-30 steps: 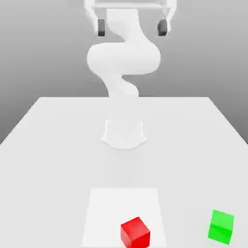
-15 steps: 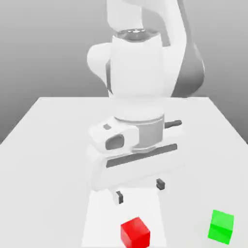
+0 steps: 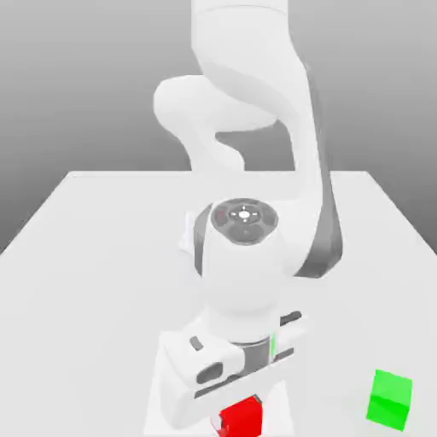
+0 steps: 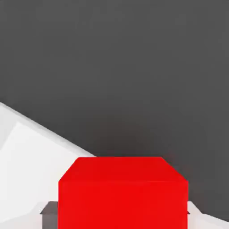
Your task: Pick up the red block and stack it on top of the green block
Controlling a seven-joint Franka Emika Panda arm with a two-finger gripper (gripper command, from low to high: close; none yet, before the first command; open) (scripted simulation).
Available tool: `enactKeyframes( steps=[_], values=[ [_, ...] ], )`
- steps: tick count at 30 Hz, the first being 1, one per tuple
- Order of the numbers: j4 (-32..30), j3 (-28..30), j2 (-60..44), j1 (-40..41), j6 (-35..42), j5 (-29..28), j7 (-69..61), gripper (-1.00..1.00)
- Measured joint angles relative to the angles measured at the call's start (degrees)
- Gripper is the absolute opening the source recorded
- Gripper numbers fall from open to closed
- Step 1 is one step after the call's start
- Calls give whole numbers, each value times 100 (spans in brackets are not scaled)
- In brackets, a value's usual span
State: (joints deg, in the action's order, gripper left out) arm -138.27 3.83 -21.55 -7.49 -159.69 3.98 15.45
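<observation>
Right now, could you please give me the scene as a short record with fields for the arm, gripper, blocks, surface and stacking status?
arm: white, reaching down over the front part of the table
gripper: around the red block, a finger on each of two opposite sides
red block: between the fingers, by the white sheet; whether lifted, cannot tell
green block: on the table near the exterior view's right edge, nothing on top
stack: not yet made
</observation>
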Motion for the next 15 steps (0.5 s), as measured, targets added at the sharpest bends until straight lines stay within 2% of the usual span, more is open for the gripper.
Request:
enactKeyframes(
  steps=[4,10,14,15],
  values=[
    [-98,35,725,-100,627,-151,84,-100],
    [150,-796,977,-973,1133,-510,-160,-100],
    [336,-989,324,-1370,671,-811,-135,-100],
    [349,-976,194,-1401,554,-849,-115,100]
  ],
)
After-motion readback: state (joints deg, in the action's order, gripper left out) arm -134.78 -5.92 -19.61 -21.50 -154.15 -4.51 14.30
